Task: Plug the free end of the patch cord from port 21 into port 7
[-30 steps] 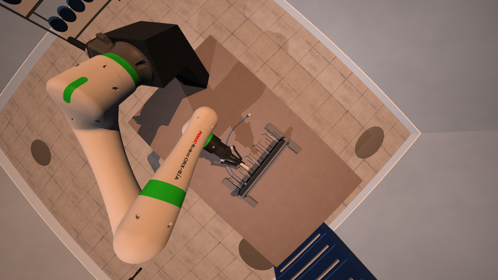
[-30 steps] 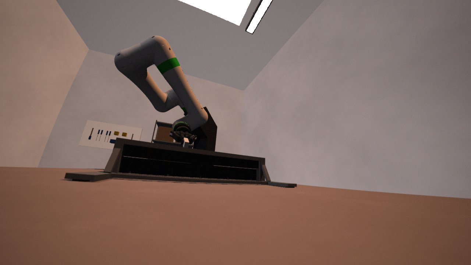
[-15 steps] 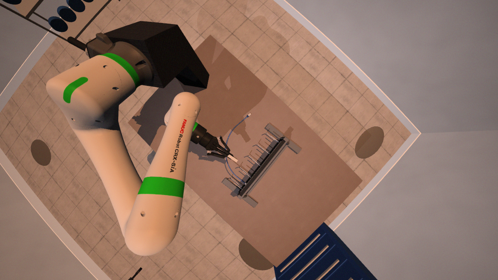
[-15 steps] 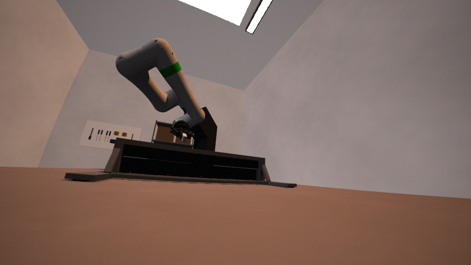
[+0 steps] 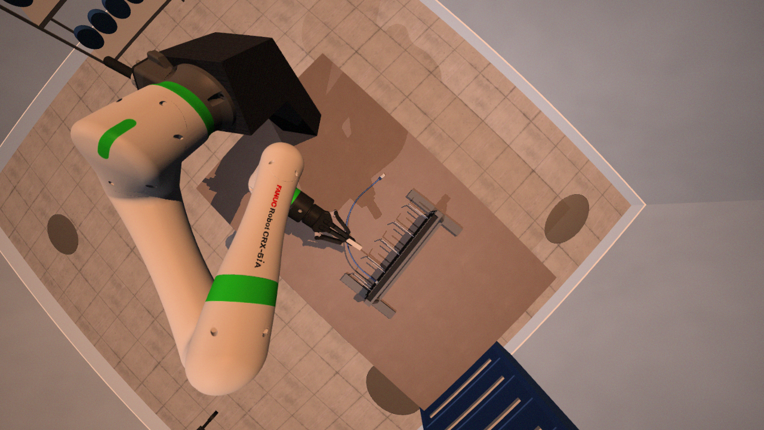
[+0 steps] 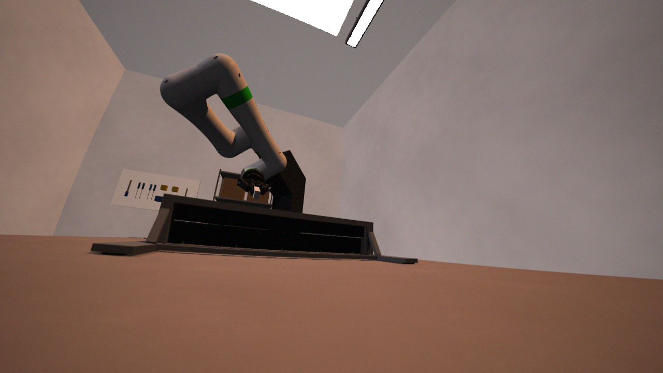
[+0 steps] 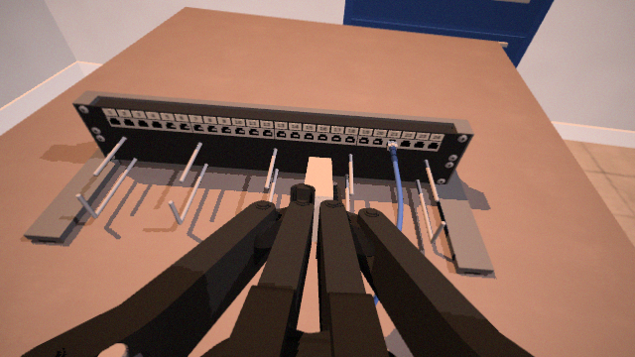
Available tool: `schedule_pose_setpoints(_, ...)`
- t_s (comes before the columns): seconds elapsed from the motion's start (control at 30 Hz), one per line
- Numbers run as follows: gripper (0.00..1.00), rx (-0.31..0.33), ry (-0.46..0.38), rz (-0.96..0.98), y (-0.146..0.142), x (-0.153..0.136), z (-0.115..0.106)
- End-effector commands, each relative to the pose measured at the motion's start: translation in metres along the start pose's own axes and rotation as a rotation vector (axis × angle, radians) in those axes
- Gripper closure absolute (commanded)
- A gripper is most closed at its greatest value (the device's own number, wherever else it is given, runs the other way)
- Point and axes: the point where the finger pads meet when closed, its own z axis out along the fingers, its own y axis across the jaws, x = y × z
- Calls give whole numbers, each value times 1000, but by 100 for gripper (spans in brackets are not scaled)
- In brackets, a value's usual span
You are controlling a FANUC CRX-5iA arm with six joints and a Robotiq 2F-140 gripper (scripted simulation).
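Hovering in front of the rack (image 7: 273, 111), tool (image 7: 312, 194) pinched tight, holding nothing. Cord (image 5: 348, 214) looks light, floppy; free plug (image 5: 381, 175) lies well off rack's left end w/ cord; grab by plug body.

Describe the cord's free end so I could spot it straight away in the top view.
Start at the black patch panel rack lying across the brown table. From its robot-facing side a thin blue patch cord arcs away over the table top. The free end is the small pale plug at the arc's tip, lying alone beyond the rack's grey foot, unlike the grey pegs beside the panel.
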Motion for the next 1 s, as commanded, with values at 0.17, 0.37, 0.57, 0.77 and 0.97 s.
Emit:
schedule_pose_setpoints(0.17, 100, 1, 0, 0, 35, 0, 0)
schedule_pose_setpoints(0.37, 100, 1, 0, 0, 55, 0, 0)
schedule_pose_setpoints(0.57, 100, 1, 0, 0, 80, 0, 0)
schedule_pose_setpoints(0.77, 100, 1, 0, 0, 90, 0, 0)
schedule_pose_setpoints(0.97, 100, 1, 0, 0, 91, 0, 0)
